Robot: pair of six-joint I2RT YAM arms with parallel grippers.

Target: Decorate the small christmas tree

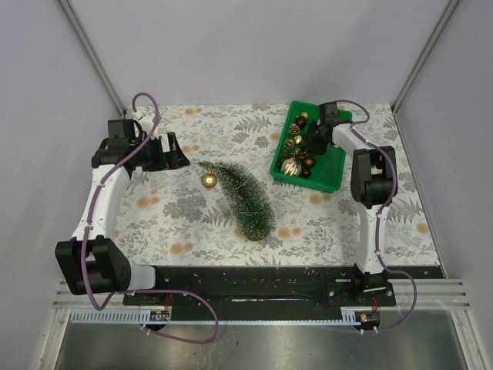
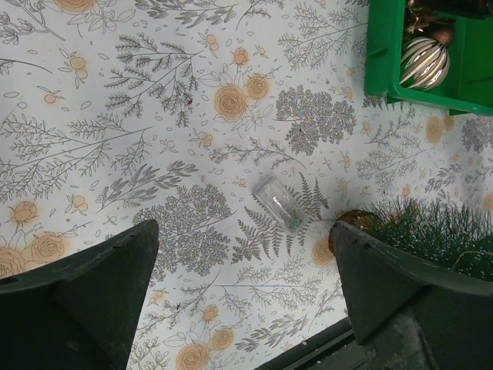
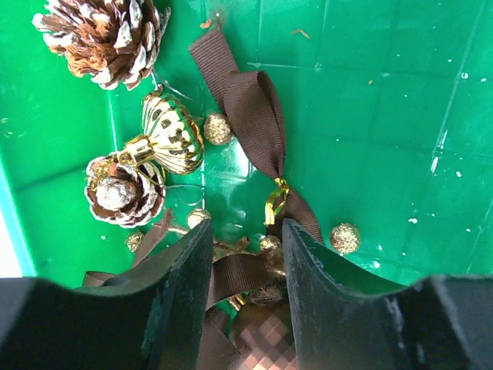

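- Small christmas tree (image 1: 246,202) is seen at the middle of the table (image 1: 185,231), apparently laid over with its tip toward the far left. A gold ball (image 1: 209,179) lies just beside that tip.
- Bare table is left open on the near and left sides of the tree. The green bin (image 1: 304,183) is set at the far right, close to the table edge and apart from the tree.
- The left gripper (image 1: 173,150) is held over the table by the left edge, jaws spread wide with nothing between them.
- The right gripper (image 3: 246,231) is lowered into the bin, jaws half-narrowed about a brown ribbon (image 3: 254,116). Whether anything is gripped cannot be told.
- The left wrist view and the top view show a small clear piece (image 2: 279,202) on the table.
- The right wrist view and the top view show a pine cone (image 3: 104,35) and a gold ornament (image 3: 171,137) on the bin floor.
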